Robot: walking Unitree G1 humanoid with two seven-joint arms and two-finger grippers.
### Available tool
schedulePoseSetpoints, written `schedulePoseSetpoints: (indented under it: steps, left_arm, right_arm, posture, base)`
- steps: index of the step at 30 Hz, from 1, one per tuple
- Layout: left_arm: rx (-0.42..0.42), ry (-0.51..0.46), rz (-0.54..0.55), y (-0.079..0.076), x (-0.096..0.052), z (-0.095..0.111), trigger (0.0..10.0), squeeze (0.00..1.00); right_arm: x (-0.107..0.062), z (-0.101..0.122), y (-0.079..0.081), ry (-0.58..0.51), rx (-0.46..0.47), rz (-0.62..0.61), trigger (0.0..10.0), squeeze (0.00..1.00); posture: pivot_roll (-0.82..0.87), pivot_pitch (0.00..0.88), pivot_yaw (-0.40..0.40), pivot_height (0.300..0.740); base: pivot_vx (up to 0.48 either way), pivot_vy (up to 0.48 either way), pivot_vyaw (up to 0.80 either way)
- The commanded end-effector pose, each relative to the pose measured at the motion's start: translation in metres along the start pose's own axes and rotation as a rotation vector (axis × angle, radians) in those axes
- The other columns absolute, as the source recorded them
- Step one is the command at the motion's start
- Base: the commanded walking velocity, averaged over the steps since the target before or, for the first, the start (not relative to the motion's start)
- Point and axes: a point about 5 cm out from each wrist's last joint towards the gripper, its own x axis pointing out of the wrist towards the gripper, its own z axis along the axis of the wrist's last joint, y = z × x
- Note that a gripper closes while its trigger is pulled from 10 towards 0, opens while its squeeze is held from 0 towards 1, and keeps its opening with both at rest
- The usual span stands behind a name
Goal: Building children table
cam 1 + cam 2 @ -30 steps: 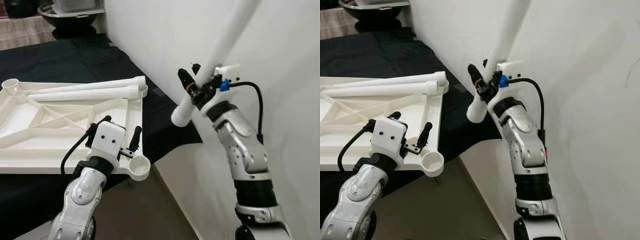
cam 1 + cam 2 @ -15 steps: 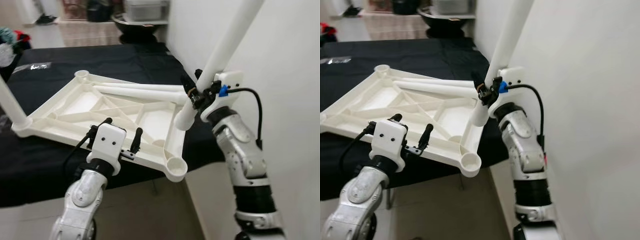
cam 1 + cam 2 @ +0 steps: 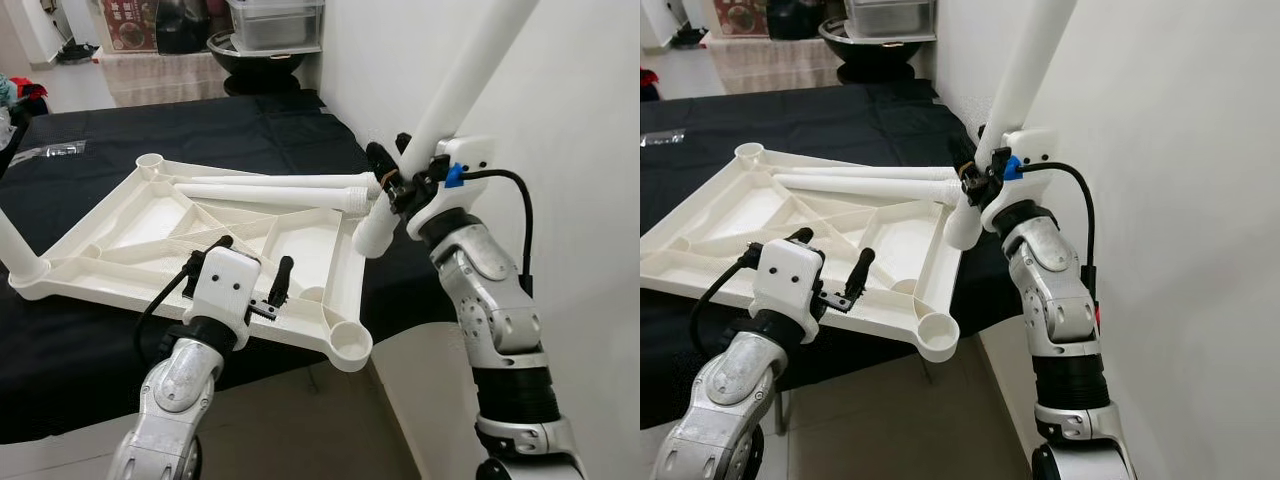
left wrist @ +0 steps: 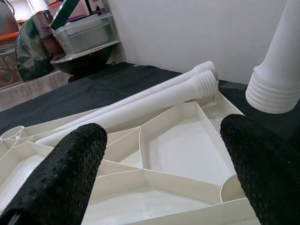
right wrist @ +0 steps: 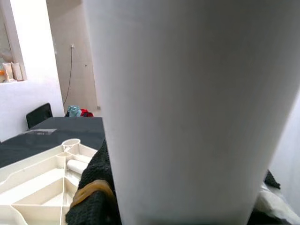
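Note:
A white plastic tabletop [image 3: 120,235] lies upside down on a black-covered surface, its ribbed underside up and a round socket [image 3: 350,345] at its near right corner. Two loose white legs [image 3: 270,188] rest across its far part. One leg [image 3: 15,250] stands fitted at the left corner. My right gripper [image 3: 395,180] is shut on another white leg [image 3: 450,90], held tilted upward above the tabletop's right edge, its ridged end [image 4: 274,91] hanging free. My left gripper [image 3: 245,280] hovers open over the tabletop's near edge, empty.
A white wall [image 3: 560,90] runs close along the right. The black cloth [image 3: 200,125] covers the surface to the far side. A dark bowl [image 3: 250,55] with a clear container stands beyond it. The beige floor [image 3: 300,430] lies below the near edge.
The camera has swung left and back, bringing the whole tabletop into view. My right gripper still holds the leg at the same tilt. My left gripper stays open near the front edge.

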Motion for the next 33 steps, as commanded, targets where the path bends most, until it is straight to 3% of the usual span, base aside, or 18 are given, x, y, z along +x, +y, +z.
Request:
schedulePoseSetpoints:
  steps: [1, 9, 12, 13, 15, 22, 33]
  left_arm:
    - [0.009, -0.001, 0.000, 0.000, -0.002, -0.001, 10.0, 0.00]
    - [0.013, 0.007, -0.003, -0.002, -0.001, -0.003, 10.0, 0.00]
    - [0.002, 0.009, 0.006, 0.000, 0.002, -0.001, 10.0, 0.00]
    - [0.001, -0.001, 0.011, 0.000, 0.003, 0.001, 10.0, 0.00]
    - [0.002, -0.004, 0.012, 0.000, 0.003, 0.002, 10.0, 0.00]
    - [0.004, -0.004, 0.018, 0.001, 0.001, 0.001, 10.0, 0.00]
    - [0.006, -0.008, 0.023, 0.002, 0.002, 0.003, 10.0, 0.00]
  right_arm:
    - [0.000, 0.005, 0.002, -0.024, 0.003, 0.008, 10.0, 0.00]
    - [0.005, 0.018, -0.003, -0.060, -0.001, 0.000, 10.0, 0.00]
    - [0.006, 0.020, -0.004, -0.058, -0.045, -0.009, 10.0, 0.00]
    - [0.008, 0.021, -0.002, -0.053, -0.134, -0.017, 10.0, 0.00]
    - [0.010, 0.022, 0.000, -0.056, -0.139, -0.018, 10.0, 0.00]
    - [0.007, 0.019, 0.014, -0.067, -0.073, 0.043, 10.0, 0.00]
    - [0.000, 0.012, 0.012, -0.039, -0.055, 0.047, 10.0, 0.00]
  posture:
    - [-0.01, 0.000, -0.056, 0.740]
    - [-0.02, 0.000, -0.053, 0.740]
    - [-0.02, 0.000, -0.056, 0.740]
    - [-0.02, 0.000, -0.055, 0.740]
    - [-0.02, 0.000, -0.055, 0.740]
    - [-0.02, 0.000, -0.054, 0.740]
    - [-0.02, 0.000, -0.051, 0.740]
  base:
    - [0.000, 0.000, 0.00]
    - [0.000, 0.000, 0.00]
    - [0.000, 0.000, 0.00]
    - [0.000, 0.000, 0.00]
    - [0.000, 0.000, 0.00]
    - [0.000, 0.000, 0.00]
    - [0.000, 0.000, 0.00]
